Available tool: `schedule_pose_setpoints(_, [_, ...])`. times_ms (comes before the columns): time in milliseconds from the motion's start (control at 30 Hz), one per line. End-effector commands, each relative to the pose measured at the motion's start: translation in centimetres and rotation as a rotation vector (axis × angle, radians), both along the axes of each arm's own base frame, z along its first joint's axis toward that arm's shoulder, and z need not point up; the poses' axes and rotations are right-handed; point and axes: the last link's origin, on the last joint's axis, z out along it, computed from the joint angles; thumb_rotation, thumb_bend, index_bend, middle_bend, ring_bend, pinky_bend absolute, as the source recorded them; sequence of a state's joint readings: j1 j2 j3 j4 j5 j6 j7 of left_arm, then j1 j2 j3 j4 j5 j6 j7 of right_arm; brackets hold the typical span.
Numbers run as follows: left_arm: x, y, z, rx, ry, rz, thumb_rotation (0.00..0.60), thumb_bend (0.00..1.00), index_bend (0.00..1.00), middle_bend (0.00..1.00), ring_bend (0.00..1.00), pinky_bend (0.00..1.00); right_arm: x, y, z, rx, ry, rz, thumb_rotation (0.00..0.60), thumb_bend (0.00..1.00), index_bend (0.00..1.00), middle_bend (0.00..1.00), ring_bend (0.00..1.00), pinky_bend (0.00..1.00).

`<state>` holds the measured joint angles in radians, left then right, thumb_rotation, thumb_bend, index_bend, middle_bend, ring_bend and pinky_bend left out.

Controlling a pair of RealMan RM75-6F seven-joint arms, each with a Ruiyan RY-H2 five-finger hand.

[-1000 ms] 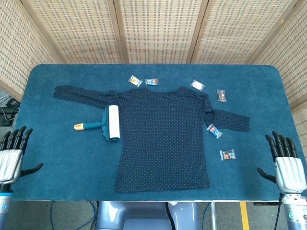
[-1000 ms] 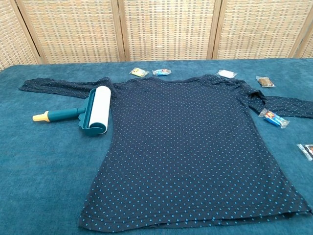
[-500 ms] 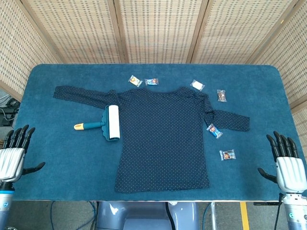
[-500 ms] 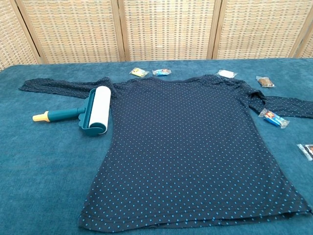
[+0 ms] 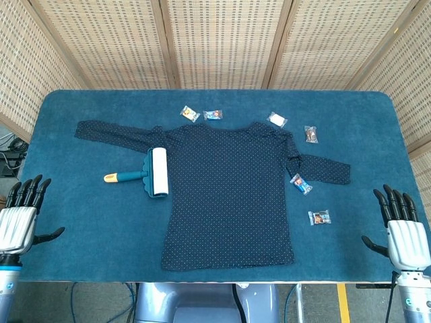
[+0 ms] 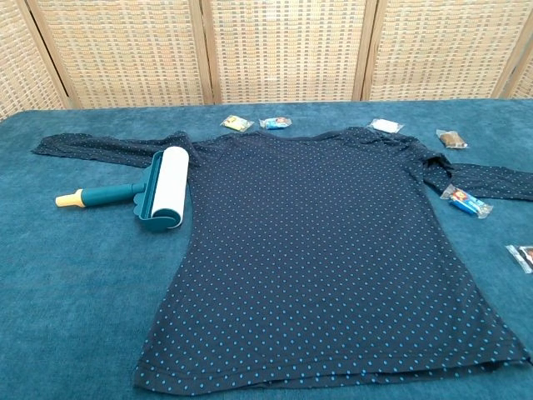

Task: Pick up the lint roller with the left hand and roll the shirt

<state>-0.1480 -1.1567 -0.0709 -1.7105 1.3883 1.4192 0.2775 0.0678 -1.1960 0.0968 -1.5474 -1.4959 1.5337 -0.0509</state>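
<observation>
A dark blue dotted shirt lies flat in the middle of the blue table, sleeves spread. The lint roller, with a white roll, teal frame and yellow-tipped handle, rests at the shirt's left edge, handle pointing left. My left hand hovers at the table's near left corner, fingers apart and holding nothing, well away from the roller. At the near right corner, my right hand is likewise open and empty. Neither hand shows in the chest view.
Several small wrapped snack packets lie around the shirt: near the collar, by the right sleeve and at the right. Wicker screens stand behind the table.
My left hand has drifted slightly away from me and to the right. The roller, shirt and right hand have not moved.
</observation>
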Motion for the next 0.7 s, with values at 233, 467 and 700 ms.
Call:
schedule_pose_setpoints(233, [2.2, 6.7, 0.2, -0.001, 0.076, -0.054, 0.600, 0.06, 0.00, 0.16, 0.20, 0.31, -0.5, -0.4, 0.0, -0.002, -0.013, -0.022, 0.600, 0.08, 0.00, 0.00, 0.00, 0.00])
schedule_pose_setpoints(467, [3.3, 11.1, -1.2, -0.088, 0.088, -0.035, 0.600, 0.23, 0.00, 0.69, 0.61, 0.60, -0.9, -0.6, -0.2, 0.008, -0.015, -0.034, 0.600, 0.08, 0.01, 0.00, 0.00, 0.00])
schedule_pose_setpoints(700, [4.5, 15.1, -3.1, -0.202, 0.108, 0.022, 0.600, 0.38, 0.00, 0.84, 0.73, 0.68, -1.0, -0.8, -0.2, 0.009, -0.019, -0.037, 0.600, 0.08, 0.03, 0.00, 0.00, 0.00])
